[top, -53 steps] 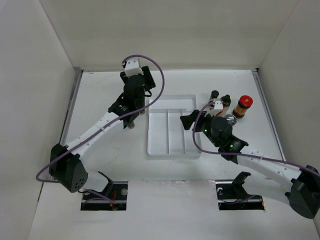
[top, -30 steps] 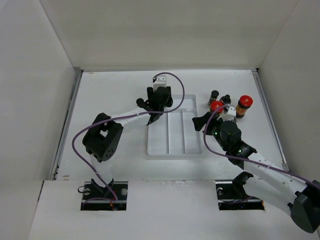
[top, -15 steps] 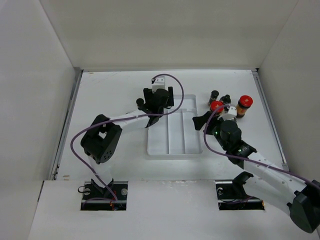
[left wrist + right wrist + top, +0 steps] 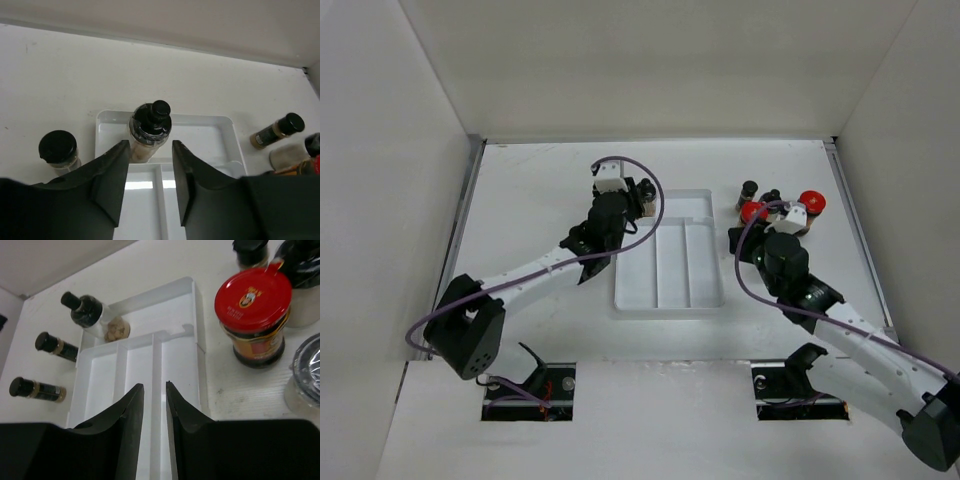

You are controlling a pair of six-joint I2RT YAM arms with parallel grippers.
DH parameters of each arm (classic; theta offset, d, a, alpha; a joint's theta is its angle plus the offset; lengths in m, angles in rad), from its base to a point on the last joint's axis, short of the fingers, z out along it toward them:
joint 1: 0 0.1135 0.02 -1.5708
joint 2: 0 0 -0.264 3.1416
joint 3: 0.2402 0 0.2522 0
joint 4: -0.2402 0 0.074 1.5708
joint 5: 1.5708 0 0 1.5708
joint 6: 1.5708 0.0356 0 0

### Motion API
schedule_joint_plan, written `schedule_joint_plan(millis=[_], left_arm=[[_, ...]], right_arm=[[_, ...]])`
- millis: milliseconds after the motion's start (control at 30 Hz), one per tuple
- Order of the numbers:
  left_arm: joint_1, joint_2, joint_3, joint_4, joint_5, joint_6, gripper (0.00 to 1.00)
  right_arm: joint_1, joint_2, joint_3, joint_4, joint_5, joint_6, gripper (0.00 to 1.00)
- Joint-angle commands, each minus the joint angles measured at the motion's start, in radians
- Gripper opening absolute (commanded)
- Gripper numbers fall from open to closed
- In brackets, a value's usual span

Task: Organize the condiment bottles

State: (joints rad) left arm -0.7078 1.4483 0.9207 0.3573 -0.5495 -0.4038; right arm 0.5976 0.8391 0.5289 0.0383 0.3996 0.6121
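Bottle in tray (image 4: 150, 131): black knob cap, pale stuff inside, standing in the far part of the white tray (image 4: 210, 135).
Red jar (image 4: 254, 315): on the tabletop (image 4: 540, 190), right of the tray, next to dark-capped bottles (image 4: 748, 190).
Left hand (image 4: 148, 165): narrow, holding nothing, just before the tray bottle.
Right hand (image 4: 154, 412): narrow, holding nothing, by the tray's right edge.

We get top view high, behind arms, looking down on whole table (image 4: 540, 190). Left wrist cam low, close, faces far wall. Right wrist cam close, angled down. All three share tray (image 4: 665, 262) (image 4: 200, 131) (image 4: 145, 335).
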Motion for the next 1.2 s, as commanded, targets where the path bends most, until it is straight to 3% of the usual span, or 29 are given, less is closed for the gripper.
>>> schedule_joint_plan(millis=[0,67,200,400,567,933,1067,1167], left_arm=[[-0.022,-0.064,-0.069,0.101,0.074,-0.029,0.35],[-0.032,-0.104,-0.118,0.143,0.097,-0.035,0.33],[-0.038,-0.178,-0.25,0.267,0.137,-0.052,0.32],[-0.046,-0.195,-0.414,0.432,0.213,-0.107,0.35],[-0.069,-0.152,-0.467,0.568,0.286,-0.116,0.37],[-0.084,-0.115,-0.488,0.612,0.261,-0.087,0.4],[-0.072,-0.108,-0.488,0.614,0.261,-0.095,0.4],[-0.071,-0.105,-0.491,0.621,0.261,-0.098,0.4]], right_arm=[[0.021,-0.025,0.115,-0.116,0.16,-0.017,0.4],[0.027,-0.031,0.152,-0.194,0.255,-0.026,0.57],[0.008,-0.054,0.209,-0.36,0.413,-0.055,0.79],[-0.147,0.049,0.255,-0.475,0.406,-0.057,0.9],[-0.227,0.167,0.282,-0.471,0.371,-0.078,0.91],[-0.284,0.321,0.304,-0.404,0.21,-0.087,0.92],[-0.31,0.344,0.293,-0.359,0.191,-0.101,0.82],[-0.309,0.341,0.276,-0.342,0.196,-0.091,0.66]])
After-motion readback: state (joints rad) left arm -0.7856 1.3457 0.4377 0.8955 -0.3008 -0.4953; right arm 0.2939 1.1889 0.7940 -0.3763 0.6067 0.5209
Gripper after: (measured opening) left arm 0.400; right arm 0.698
